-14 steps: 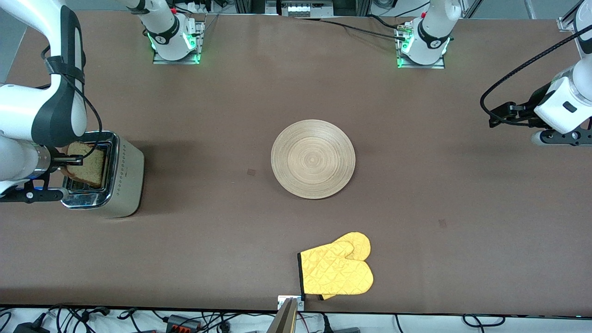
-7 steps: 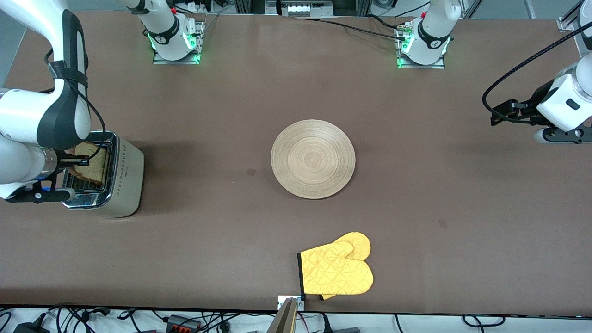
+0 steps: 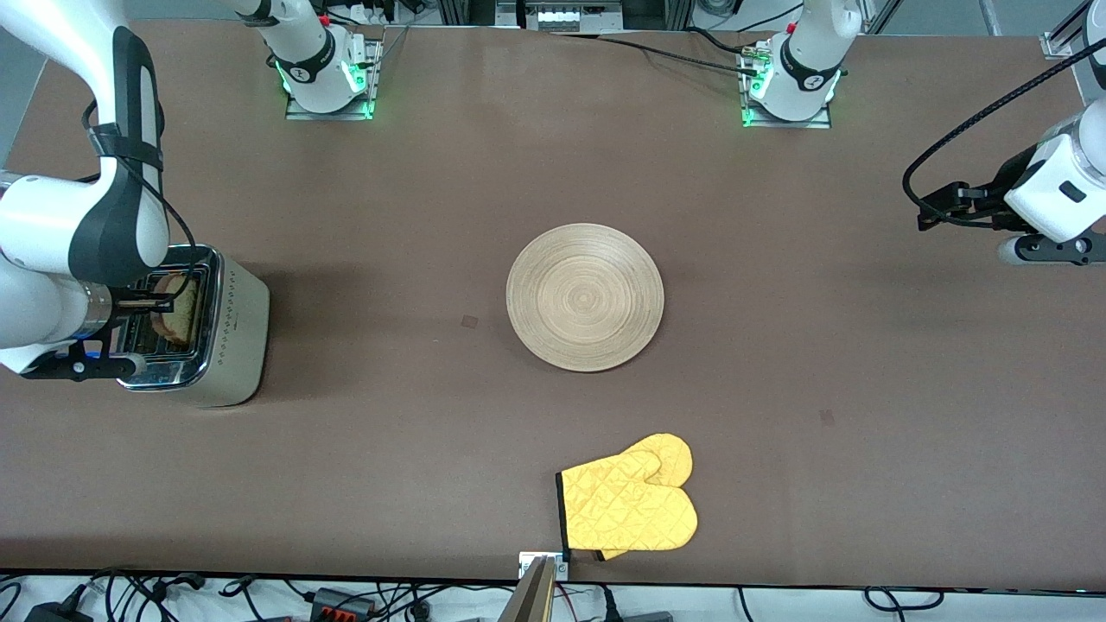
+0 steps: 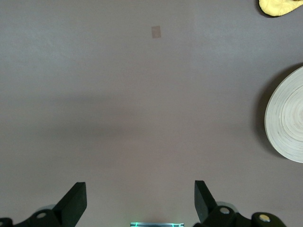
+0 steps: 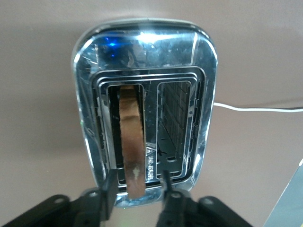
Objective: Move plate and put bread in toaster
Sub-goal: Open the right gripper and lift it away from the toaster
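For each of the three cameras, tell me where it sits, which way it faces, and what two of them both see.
Front view: high across the table, facing both arm bases; shows plate, toaster, yellow mitt.
Left wrist view: on the waiting left arm, looking down at table; open left gripper shows, with the plate's edge.
Right wrist view: looking down into the toaster; right gripper open around the bread in one slot.
Shared: front and left wrist views both show plate and mitt.

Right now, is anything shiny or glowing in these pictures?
Right wrist view: the toaster's chrome top mirrors light, with a blue glint. Front view: green lights glow at both arm bases, and the toaster casts a soft shadow toward the plate.
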Action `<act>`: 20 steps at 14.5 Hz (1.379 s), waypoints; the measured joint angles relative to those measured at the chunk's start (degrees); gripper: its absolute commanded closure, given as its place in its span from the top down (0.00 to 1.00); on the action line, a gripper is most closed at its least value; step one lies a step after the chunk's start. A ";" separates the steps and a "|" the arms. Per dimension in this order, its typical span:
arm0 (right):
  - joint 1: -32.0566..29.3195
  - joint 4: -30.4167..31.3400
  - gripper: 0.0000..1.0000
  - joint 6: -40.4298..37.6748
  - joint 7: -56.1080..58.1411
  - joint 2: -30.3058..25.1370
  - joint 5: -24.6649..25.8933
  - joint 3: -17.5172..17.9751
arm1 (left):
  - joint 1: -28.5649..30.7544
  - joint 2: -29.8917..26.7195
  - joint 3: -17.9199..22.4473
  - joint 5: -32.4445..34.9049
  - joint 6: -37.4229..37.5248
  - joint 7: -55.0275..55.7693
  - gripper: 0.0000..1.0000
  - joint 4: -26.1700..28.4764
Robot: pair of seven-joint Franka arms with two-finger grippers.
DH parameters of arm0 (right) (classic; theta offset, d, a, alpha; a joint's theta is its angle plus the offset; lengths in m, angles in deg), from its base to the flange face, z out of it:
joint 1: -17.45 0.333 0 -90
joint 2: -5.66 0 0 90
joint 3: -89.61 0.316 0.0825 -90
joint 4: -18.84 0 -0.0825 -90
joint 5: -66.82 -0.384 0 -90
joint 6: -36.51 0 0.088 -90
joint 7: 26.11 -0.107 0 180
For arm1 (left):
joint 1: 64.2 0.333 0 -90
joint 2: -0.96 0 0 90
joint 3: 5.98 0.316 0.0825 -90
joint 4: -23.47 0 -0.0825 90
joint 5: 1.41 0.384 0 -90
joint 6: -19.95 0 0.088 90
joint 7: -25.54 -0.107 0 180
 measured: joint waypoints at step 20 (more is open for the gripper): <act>0.45 -6.84 1.00 1.12 -5.87 -5.53 -11.14 -0.43 | 1.36 -0.46 0.23 -4.42 -2.25 -0.09 1.00 -2.63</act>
